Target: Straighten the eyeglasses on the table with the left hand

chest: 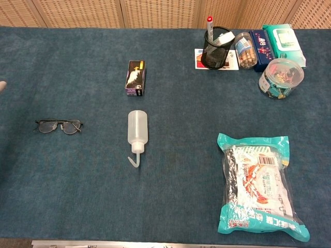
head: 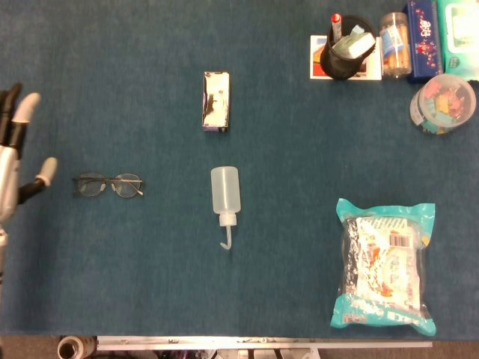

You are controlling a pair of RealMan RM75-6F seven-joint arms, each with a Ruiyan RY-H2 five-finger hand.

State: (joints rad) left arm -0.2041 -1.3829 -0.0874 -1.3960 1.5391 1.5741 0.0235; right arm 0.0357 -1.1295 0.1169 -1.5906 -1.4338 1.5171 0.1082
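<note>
Eyeglasses (head: 108, 185) are seen lying flat and level on the blue table (head: 299, 284), left of the squeeze bottle (head: 225, 197). Nothing is held by the left hand (head: 13, 161): fingers spread, set apart at the edge, presumably leaving the glasses straightened.

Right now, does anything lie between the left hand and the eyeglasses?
No. In the head view, only bare blue table separates the left hand from the eyeglasses.
</note>
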